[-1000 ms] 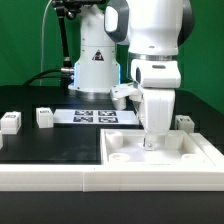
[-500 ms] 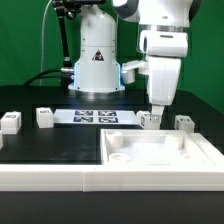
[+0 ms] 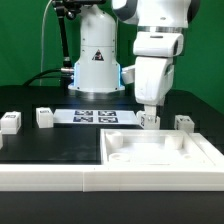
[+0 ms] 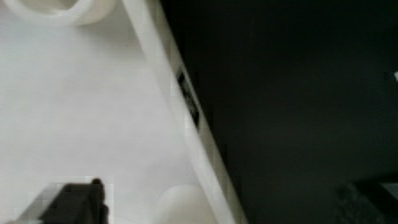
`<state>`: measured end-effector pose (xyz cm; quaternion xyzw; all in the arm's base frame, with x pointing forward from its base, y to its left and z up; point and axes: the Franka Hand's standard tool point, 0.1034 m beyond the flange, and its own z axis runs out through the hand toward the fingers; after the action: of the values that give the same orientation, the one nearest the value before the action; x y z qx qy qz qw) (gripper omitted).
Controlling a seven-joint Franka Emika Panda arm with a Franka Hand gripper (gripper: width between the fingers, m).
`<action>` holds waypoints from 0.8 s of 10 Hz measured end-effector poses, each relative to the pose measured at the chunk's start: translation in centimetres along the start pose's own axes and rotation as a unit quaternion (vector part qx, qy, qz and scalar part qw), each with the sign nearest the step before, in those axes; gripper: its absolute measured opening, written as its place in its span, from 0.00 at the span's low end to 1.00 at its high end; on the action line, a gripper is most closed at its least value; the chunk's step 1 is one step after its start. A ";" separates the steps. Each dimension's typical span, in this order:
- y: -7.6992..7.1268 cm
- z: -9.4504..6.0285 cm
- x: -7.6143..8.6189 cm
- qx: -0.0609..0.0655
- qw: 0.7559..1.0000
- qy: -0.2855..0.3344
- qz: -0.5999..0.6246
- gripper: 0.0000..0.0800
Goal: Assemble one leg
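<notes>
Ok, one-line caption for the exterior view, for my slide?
Panda arm's tool hovers above the far rim of the white plate, with small tagged legs standing loose on the black table.

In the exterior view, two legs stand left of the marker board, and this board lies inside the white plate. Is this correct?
Not quite: the marker board lies on the black table behind the white plate, not inside it; the exterior view shows this. Two legs do stand left of it.
</notes>
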<state>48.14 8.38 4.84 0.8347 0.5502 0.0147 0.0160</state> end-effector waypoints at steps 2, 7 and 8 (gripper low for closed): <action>-0.7 0.3 -0.1 0.008 0.995 0.001 0.099 0.81; -2.5 0.3 2.6 0.019 0.929 0.014 0.368 0.81; -3.2 0.3 3.6 0.022 0.912 0.014 0.409 0.81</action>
<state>46.59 12.96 4.41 0.9866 0.1611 0.0202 -0.0173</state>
